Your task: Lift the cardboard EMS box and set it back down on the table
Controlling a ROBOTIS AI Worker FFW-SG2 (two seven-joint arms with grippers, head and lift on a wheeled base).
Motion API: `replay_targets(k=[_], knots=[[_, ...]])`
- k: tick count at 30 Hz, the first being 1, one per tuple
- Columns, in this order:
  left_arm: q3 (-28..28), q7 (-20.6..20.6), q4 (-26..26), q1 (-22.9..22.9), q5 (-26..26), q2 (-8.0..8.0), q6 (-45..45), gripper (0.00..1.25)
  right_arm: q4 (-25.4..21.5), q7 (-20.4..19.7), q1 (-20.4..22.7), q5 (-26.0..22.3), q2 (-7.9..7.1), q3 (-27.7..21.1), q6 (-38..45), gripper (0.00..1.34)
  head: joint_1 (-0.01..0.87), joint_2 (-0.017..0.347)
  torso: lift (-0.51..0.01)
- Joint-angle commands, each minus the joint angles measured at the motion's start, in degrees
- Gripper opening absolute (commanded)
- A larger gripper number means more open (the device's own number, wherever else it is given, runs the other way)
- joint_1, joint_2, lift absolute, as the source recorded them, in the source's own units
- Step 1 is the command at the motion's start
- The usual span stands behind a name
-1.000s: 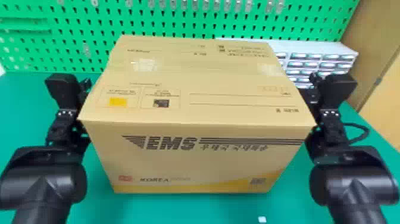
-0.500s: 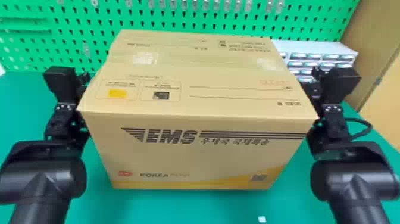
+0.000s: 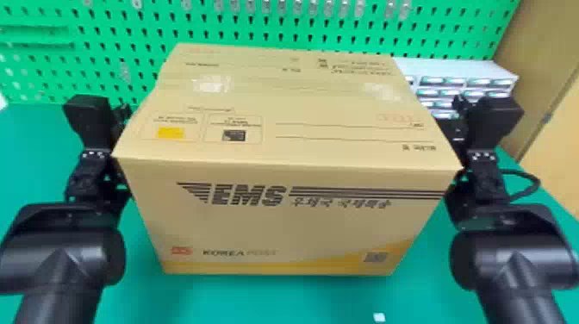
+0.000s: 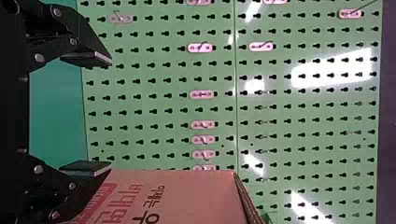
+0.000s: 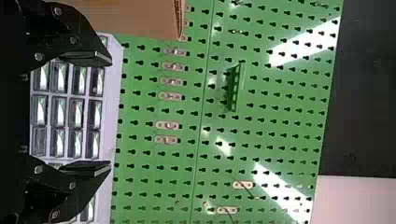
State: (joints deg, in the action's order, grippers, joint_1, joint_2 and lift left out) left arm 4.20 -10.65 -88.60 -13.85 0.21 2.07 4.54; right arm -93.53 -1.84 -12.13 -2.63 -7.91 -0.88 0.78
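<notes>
The box (image 3: 284, 226) was between left arm (image 3: 64, 254) and right arm (image 3: 512, 254), over the bench (image 3: 258, 301). Both jaws gaped, gripping nothing; uneven side pressure might have let it slip.

The far side is taken up by an upright green pegboard (image 3: 267, 28), pierced by rows of dark holes. Along it, a row of small clear holders (image 3: 298, 7) is mounted, with others fixed farther left. At the far left, a ridged green ledge (image 3: 36, 38) is attached. In the right wrist view, a green rack (image 5: 236, 88) is seen fixed to the board, and white reflections (image 5: 303, 39) are thrown across it. At the far right, a white cabinet (image 3: 456, 66) is placed before the pegboard, fitted with stacked clear-fronted drawers (image 5: 77, 112). The right side is bounded by brown panels (image 3: 534, 73). A small pale piece (image 3: 379, 317) is seen at the near side, right of the middle.
</notes>
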Motion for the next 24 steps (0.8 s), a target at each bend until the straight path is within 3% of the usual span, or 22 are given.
replay_targets(k=[1, 24], knots=[[0.1, -2.53, 0.0, 0.23, -0.13, -0.05, 0.03, 0.79, -0.16, 0.0, 0.0, 0.17, 0.0, 0.09, 0.01, 0.86, 0.678, -0.014, -0.106], [-0.16, -2.0, 0.0, 0.41, -1.18, 0.04, 0.38, 0.79, -0.6, 0.0, -0.62, 1.14, 0.52, -0.09, 0.01, 0.86, 0.678, -0.014, -0.106]])
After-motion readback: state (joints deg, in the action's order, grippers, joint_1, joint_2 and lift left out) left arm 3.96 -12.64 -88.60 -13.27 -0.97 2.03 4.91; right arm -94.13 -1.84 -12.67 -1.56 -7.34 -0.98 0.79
